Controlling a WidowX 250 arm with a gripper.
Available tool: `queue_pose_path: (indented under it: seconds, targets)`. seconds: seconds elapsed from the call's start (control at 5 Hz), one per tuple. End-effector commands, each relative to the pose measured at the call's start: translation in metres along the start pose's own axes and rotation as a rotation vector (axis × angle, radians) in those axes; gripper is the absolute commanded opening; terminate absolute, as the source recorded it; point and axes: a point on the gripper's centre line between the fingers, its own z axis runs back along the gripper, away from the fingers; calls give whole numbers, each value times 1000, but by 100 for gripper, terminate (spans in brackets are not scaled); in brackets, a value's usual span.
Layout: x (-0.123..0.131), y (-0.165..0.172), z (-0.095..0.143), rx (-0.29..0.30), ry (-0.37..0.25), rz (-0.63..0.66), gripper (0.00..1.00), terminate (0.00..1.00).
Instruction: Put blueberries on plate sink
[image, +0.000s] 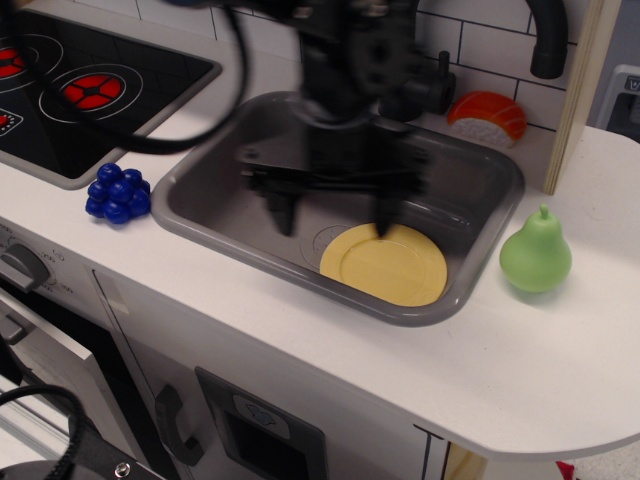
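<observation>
The blueberries (118, 193) are a dark-blue ball cluster on the white counter, left of the sink and in front of the stovetop. The pale-yellow plate (384, 264) lies flat in the front right of the grey sink (205, 205). My gripper (335, 216) hangs over the middle of the sink, blurred by motion, its two fingers spread wide and nothing between them. Its finger on the right is over the plate's back edge. It is well to the right of the blueberries.
The black stovetop (90, 95) with red burners fills the back left. A green pear (536, 254) stands on the counter right of the sink. An orange sushi toy (487, 117) lies behind the sink. A wooden post (578, 90) stands at the right.
</observation>
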Motion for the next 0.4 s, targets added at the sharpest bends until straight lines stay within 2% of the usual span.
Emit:
queue_pose_path:
  seconds: [0.0,0.2]
  targets:
    - [35,50,12,-16,-81,0,100,0]
    - [52,77,19,52,-114,30,100,0]
